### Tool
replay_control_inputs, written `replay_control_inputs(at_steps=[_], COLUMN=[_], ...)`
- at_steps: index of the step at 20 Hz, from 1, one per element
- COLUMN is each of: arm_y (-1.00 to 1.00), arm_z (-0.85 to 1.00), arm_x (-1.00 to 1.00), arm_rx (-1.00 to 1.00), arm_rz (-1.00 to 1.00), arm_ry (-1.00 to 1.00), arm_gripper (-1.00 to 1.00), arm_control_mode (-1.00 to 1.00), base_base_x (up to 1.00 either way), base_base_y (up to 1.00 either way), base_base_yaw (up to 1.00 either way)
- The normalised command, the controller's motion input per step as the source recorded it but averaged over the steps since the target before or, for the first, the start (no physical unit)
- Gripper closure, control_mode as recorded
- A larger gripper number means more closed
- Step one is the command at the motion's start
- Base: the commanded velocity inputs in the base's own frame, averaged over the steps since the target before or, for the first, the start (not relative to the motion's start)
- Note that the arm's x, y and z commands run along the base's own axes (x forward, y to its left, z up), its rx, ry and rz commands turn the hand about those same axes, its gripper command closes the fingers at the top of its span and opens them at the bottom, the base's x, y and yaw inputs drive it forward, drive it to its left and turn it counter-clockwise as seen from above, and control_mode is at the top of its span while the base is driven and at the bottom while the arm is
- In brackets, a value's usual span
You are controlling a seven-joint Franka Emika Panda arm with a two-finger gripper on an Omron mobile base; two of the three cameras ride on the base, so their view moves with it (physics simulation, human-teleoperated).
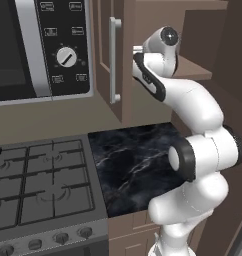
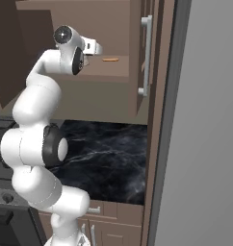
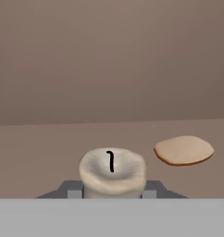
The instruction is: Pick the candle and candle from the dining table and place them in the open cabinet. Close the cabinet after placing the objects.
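Up at the open cabinet (image 1: 143,60), right of the microwave (image 1: 40,47): arm reaches inside, hand (image 3: 112,192) just over the shelf (image 2: 106,72). Narrow grip, closed on the short cream candle (image 3: 112,172); a dark fingertip (image 3: 72,190) presses each side of the stub. Black wick upright in the dished top. Cannot tell whether the stub's base touches the shelf board.

Just beside the held candle, on the same shelf: flat tan disc (image 3: 183,150), lying down, apart from the candle and the fingers. Same disc seen as a thin orange-tan sliver (image 2: 110,59) in the right base view, near the hand, toward the open door.

Cabinet door (image 1: 110,55) swung open, long silver bar handle (image 1: 114,60) vertical on its panel; second door with its own handle (image 2: 146,55) at the right edge of the opening. Back wall of the cabinet plain brown.

Below: black marble-look bench (image 1: 135,160) with white veins, brown drawer fronts under its edge. Grey gas stove (image 1: 40,185) touching the bench's left side, knobs along the front. Microwave mounted above the stove, dial on its control panel.

Slim stick candle on the dish base: whereabouts cannot be told.
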Motion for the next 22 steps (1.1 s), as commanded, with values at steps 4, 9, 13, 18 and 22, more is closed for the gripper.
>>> replay_control_inputs(at_steps=[4, 9, 13, 18, 22], arm_y=[0.01, 0.00, 0.01, 0.00, 0.00], arm_z=[-0.24, -0.18, -0.12, 0.00, 0.00], arm_x=[0.25, 0.21, 0.20, 0.02, 0.00], arm_rx=[0.00, 0.00, 0.00, 0.00, 0.00], arm_rz=[0.00, 0.00, 0.00, 0.00, 0.00], arm_ry=[0.00, 0.00, 0.00, 0.00, 0.00], arm_gripper=[1.00, 1.00, 1.00, 1.00, -1.00], arm_control_mode=[-1.00, -1.00, -1.00, -1.00, -1.00], base_base_x=[0.00, 0.00, 0.00, 0.00, 0.00], base_base_y=[0.00, 0.00, 0.00, 0.00, 0.00], base_base_yaw=[0.00, 0.00, 0.00, 0.00, 0.00])
